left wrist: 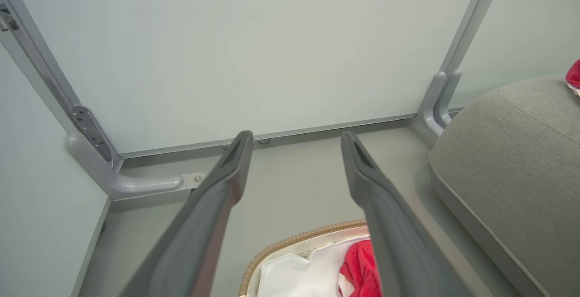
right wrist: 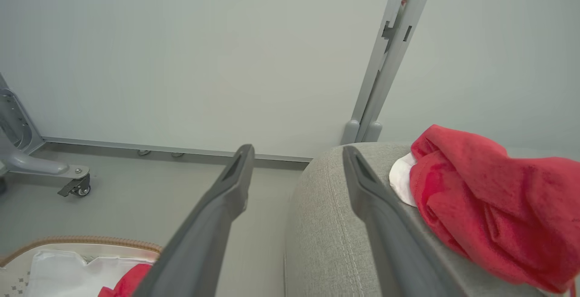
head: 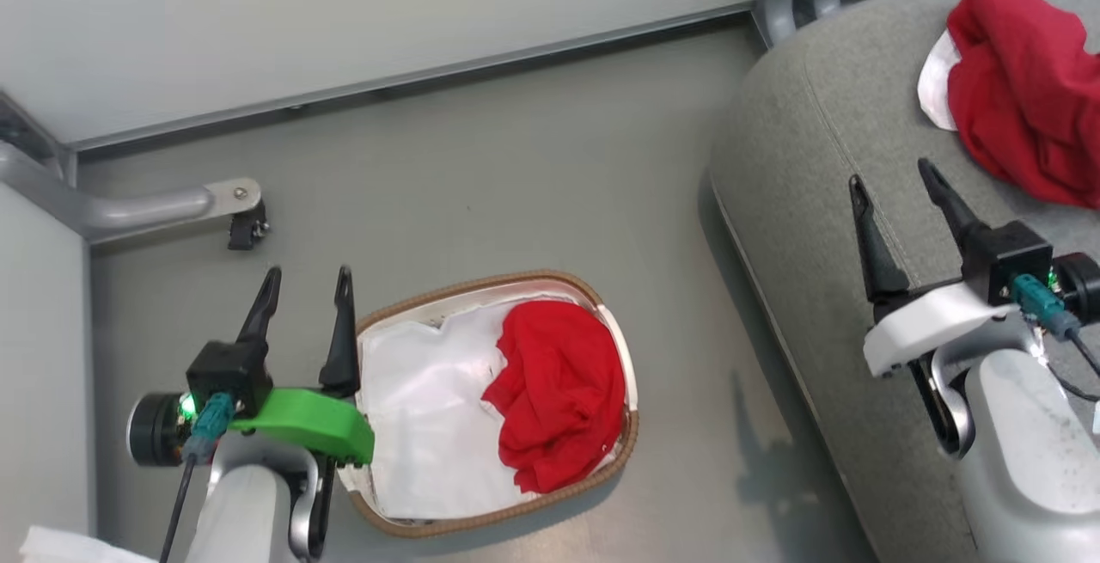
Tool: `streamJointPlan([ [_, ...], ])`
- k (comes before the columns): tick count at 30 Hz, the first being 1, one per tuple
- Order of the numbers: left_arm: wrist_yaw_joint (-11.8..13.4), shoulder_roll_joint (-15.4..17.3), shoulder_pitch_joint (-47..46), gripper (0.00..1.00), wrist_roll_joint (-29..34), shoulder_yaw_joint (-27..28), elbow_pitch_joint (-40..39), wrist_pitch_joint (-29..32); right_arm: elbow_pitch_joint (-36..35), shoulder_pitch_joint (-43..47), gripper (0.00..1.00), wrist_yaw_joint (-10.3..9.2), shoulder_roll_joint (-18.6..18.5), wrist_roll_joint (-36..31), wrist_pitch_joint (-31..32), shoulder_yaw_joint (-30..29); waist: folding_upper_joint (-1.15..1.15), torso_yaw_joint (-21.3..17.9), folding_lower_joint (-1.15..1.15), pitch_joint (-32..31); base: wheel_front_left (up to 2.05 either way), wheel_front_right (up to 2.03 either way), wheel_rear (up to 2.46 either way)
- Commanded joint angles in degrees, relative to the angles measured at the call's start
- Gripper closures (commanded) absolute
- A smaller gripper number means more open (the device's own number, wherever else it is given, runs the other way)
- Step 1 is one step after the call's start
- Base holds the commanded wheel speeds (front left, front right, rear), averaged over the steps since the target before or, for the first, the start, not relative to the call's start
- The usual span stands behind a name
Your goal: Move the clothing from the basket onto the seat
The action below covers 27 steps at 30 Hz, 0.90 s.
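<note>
1. Resting in the right half of the basket [head: 481, 281], lower centre of the head view, one red garment [head: 559, 391] lies crumpled on the white liner [head: 421, 408].
2. A second red garment [head: 1023, 90], with a white part at its left edge, lies on the grey seat [head: 816, 116] at the upper right.
3. The left gripper [head: 308, 275] stands at the lower left, just beside the basket's left rim, fingers spread wide, holding nothing.
4. The right gripper [head: 891, 174] stands over the seat at the right, near the second red garment but apart from it, fingers spread wide, holding nothing.
</note>
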Motion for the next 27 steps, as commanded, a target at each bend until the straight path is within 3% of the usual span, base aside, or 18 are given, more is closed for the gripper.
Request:
streamJointPlan([
  [1, 0.0, 0.02, 1.75, 0.0, 0.76, 0.82, 0.5, -0.03, -0.01, 1.97, 0.0, -0.08, 0.02, 0.34, -0.01, 0.22, 0.0, 2.71, 0.0, -3.49, 0.0, 0.0, 0.0],
  [13, 0.43, -0.14, 11.23, 0.0, -0.95, 6.06, 0.66, -0.03, 0.7, 10.33, 0.0, -0.08, 1.52, 2.37, -0.01, 1.29, 0.0, 3.42, 0.0, -9.72, 0.0, 0.0, 0.0],
  [27, 1.13, -0.14, 16.87, 0.0, -2.35, 5.02, -1.26, -0.03, 0.31, 15.55, 0.0, -0.08, 2.98, 2.06, -0.01, 2.65, 0.0, 3.92, 0.0, -12.94, 0.0, 0.0, 0.0],
])
